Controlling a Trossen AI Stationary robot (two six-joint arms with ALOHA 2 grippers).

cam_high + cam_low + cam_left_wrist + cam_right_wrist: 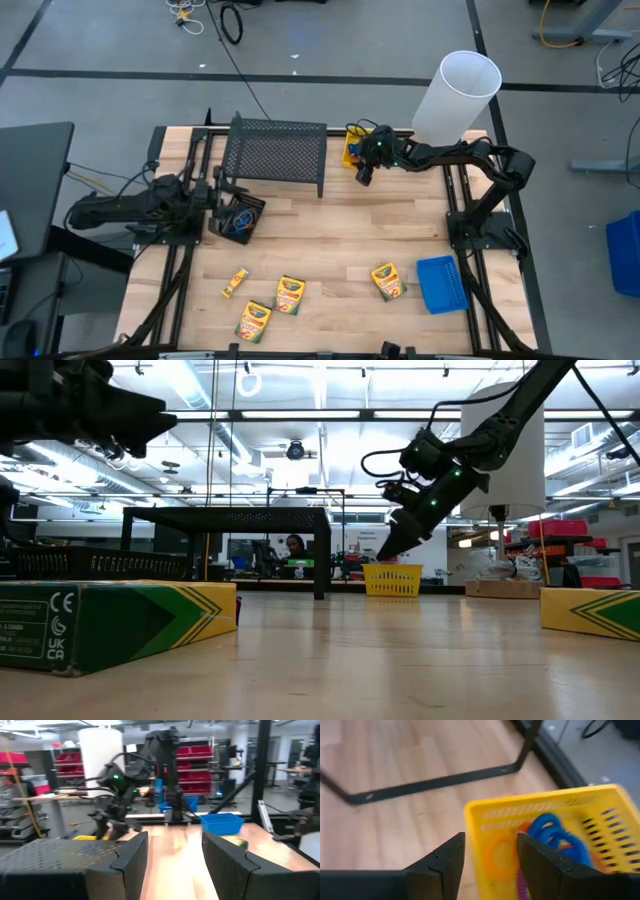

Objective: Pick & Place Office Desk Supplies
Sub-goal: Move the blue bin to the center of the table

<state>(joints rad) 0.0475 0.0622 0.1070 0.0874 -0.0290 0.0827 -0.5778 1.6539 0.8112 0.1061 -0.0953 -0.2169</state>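
Progress looks partial. High view: four crayon boxes [290, 294] lie loose on the table [330, 240], blue bin [442, 284] looks empty, right claw [364, 176] hangs by the yellow bin [351, 150]; left claw [218, 192] by the black bin [238, 218].
Low view: right claw just above yellow bin.
Left wrist: claw parted, empty.
Right wrist: claw parted, empty, over coloured loops [551, 831] binned.

The high view looks straight down on the whole table [330, 240]. The low view sits at tabletop height at the near edge, facing the far room. The left wrist view looks level across the table toward the right arm [165, 765]. The right wrist view looks down, close above the yellow bin [600, 820]. All 4 views share that far-right corner.
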